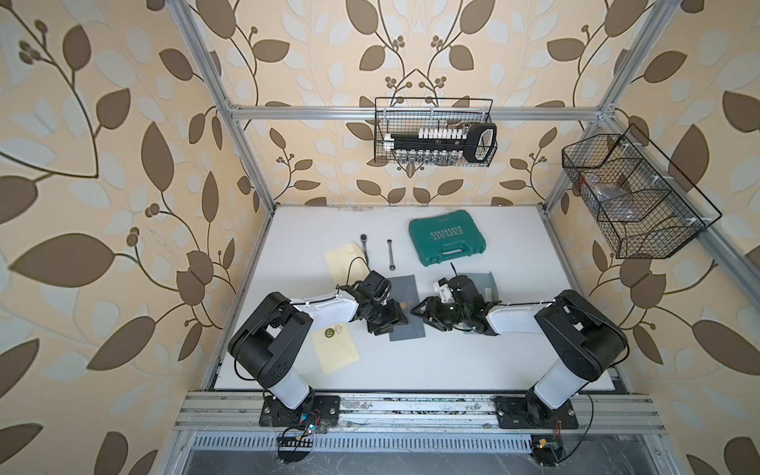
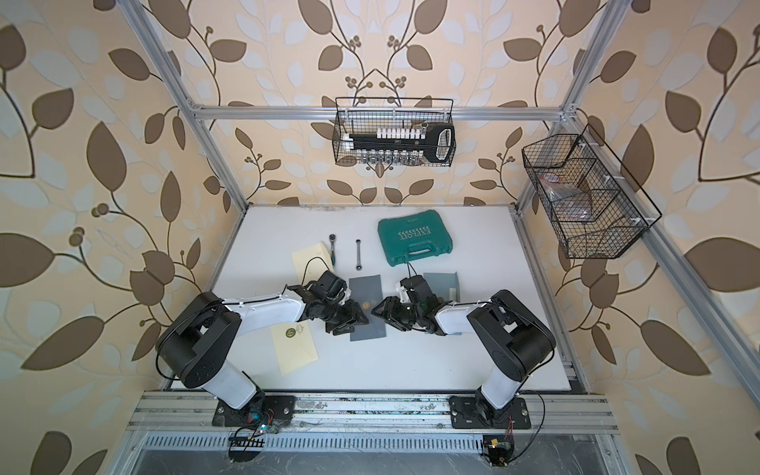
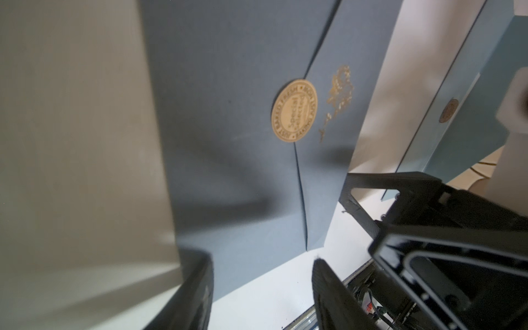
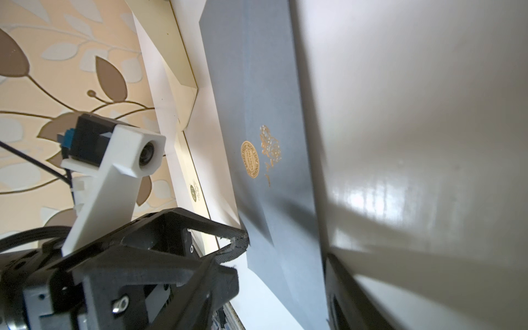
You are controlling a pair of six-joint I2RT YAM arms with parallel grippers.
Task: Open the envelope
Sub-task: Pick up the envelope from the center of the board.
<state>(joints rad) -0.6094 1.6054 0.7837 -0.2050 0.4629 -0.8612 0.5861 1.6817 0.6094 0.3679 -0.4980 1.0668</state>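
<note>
Slate-blue paper envelope (image 1: pixel 403 288), flat rectangle, round gold seal (image 3: pixel 294 110), left hand (image 3: pixel 261 258) and right hand (image 1: pixel 421 314) spread

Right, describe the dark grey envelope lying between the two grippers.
The dark grey envelope looks like matte paper and lies flat on the white table, flap side up. Its pointed flap is shut, held by a round gold sticker beside a gold foil ornament. The left gripper hangs over one long edge, the right gripper by the opposite one; contact is unclear.

White table (image 1: pixel 452 362) bears envelopes (image 1: pixel 405 288), wrenches (image 1: pixel 390 255), green case (image 1: pixel 446 242).
</note>
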